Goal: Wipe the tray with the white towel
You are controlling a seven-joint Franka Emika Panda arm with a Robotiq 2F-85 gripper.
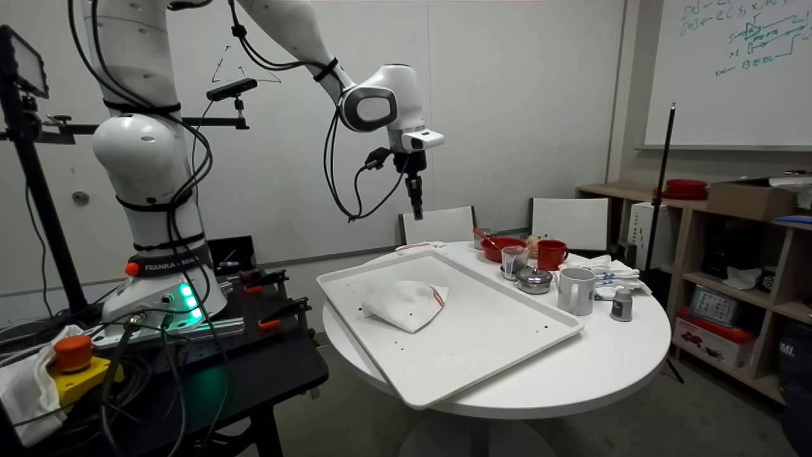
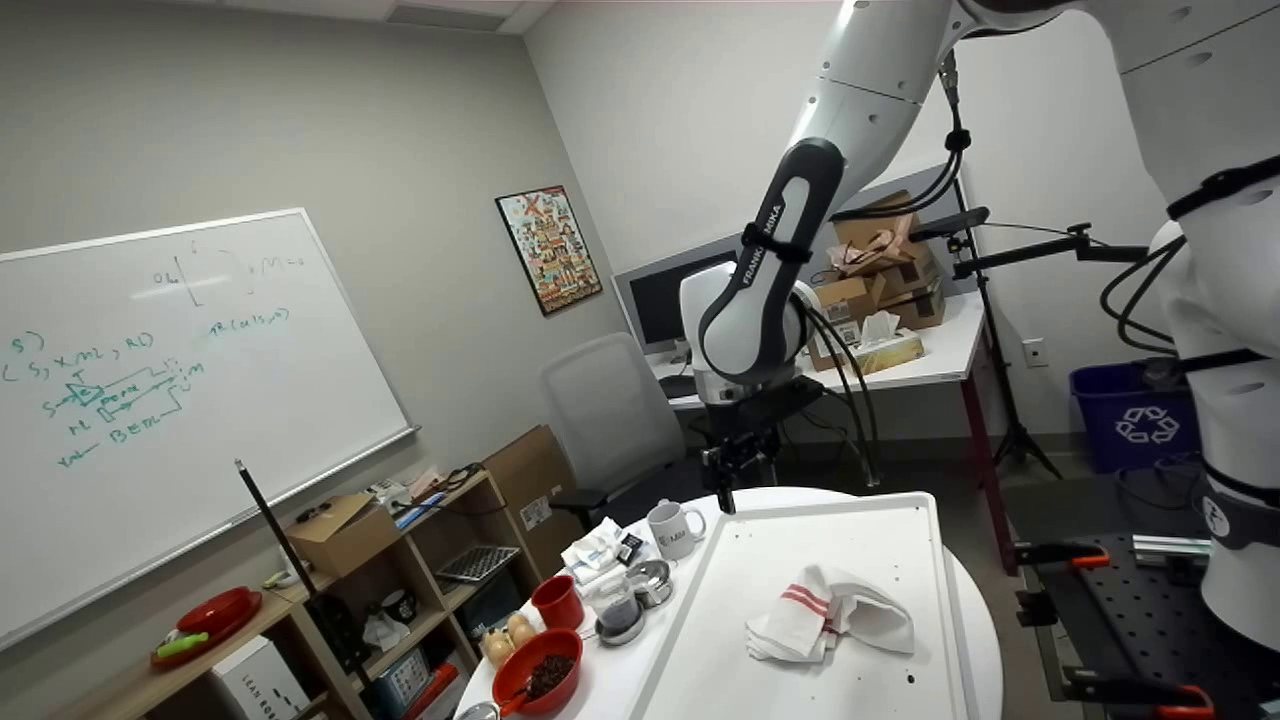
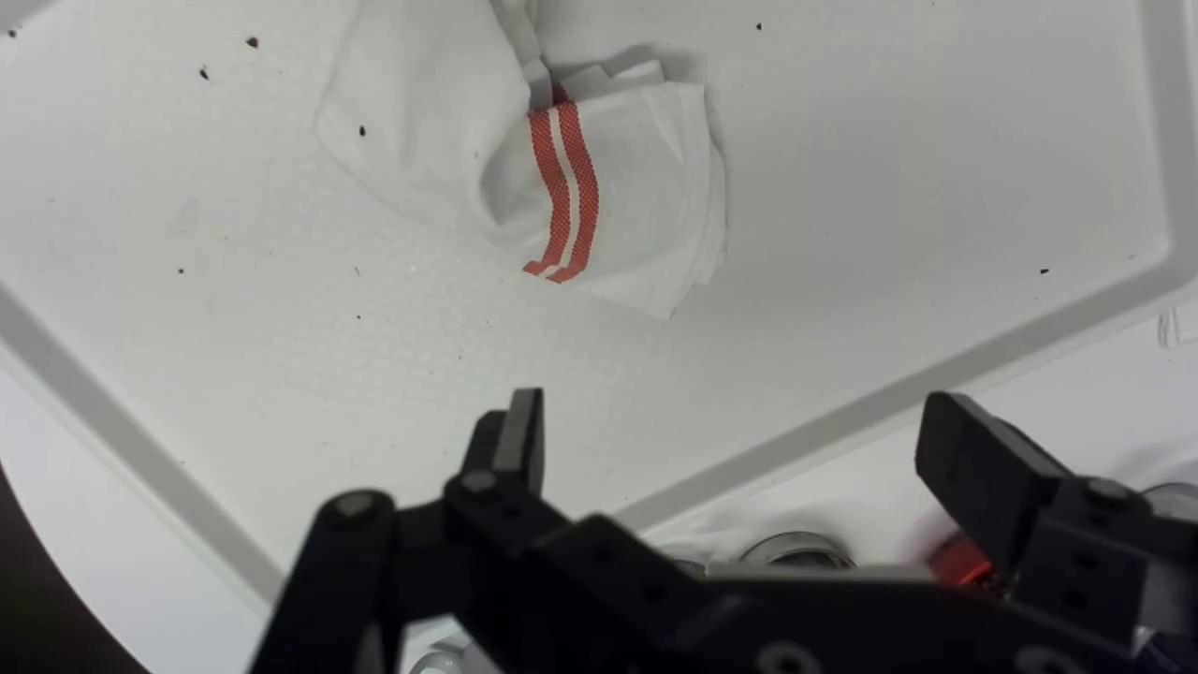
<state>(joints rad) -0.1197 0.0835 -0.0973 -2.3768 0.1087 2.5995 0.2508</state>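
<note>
A white robot arm reaches over a round white tabletop. A large rectangular white tray with a low raised rim lies flat on it, covering much of the surface. On the tray, in the half nearer the robot's base, sits a crumpled, loosely folded white towel with two red stripes showing. Dark specks are scattered around the towel, and at least one rests on it. The robot's black hand hangs high above the tabletop, pointing down, its two fingers spread wide apart; the towel lies below, well apart from them. In both exterior views, a group of items stands along one long side of the tray: a red bowl holding small dark pieces, a red mug, a clear cup, a round shiny metal container, a grey mug and some bunched white cloths.
</note>
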